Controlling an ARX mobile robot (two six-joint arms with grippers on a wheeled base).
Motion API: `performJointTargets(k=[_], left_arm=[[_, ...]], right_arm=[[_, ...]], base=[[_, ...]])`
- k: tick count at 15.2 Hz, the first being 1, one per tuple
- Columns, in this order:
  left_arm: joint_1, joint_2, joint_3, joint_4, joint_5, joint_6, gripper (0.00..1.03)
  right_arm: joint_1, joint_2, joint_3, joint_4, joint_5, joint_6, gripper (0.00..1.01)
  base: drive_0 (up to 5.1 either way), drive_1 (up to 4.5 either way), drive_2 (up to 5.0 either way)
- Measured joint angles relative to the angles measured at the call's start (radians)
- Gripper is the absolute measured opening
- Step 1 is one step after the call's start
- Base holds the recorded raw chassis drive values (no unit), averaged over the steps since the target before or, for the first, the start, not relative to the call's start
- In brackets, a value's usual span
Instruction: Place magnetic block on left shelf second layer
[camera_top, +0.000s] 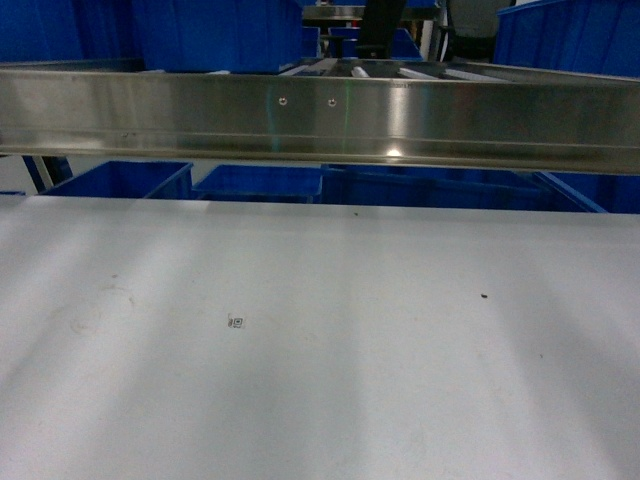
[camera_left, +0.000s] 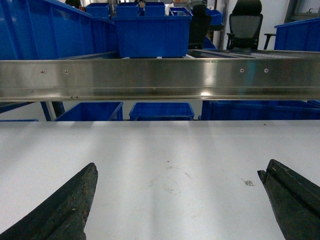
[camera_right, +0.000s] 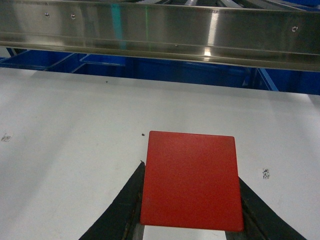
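Right wrist view: magnetic block (camera_right: 191, 181) clamped between right gripper (camera_right: 191, 210) fingers (camera_right: 122, 210), red face toward camera, held above white tabletop (camera_right: 75, 125). Steel shelf rail (camera_right: 160, 30) ahead and above the block, well apart from it. Left wrist view: left gripper (camera_left: 177, 200) spread wide, nothing between the dark fingertips (camera_left: 75, 200), hovering over tabletop facing the same rail. Head view: no gripper or block visible; blue totes (camera_top: 260, 182) behind and under rail, roller tracks (camera_top: 380, 70) on the level above.
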Motion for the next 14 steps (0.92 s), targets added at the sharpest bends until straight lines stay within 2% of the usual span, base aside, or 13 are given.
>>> performJointTargets(k=[6,14], left_arm=[[0.0,0.0,0.0,-0.002,-0.001,0.0,0.98],[0.0,0.0,0.0,-0.003,-0.001,0.0,0.98]], right_arm=[[0.0,0.003,-0.001,0.0,0.005,0.0,0.34],[0.005,0.003,-0.001,0.001,0.004,0.0,0.34]], base=[[0.0,0.0,0.0],[-4.8,2.63,2.6]])
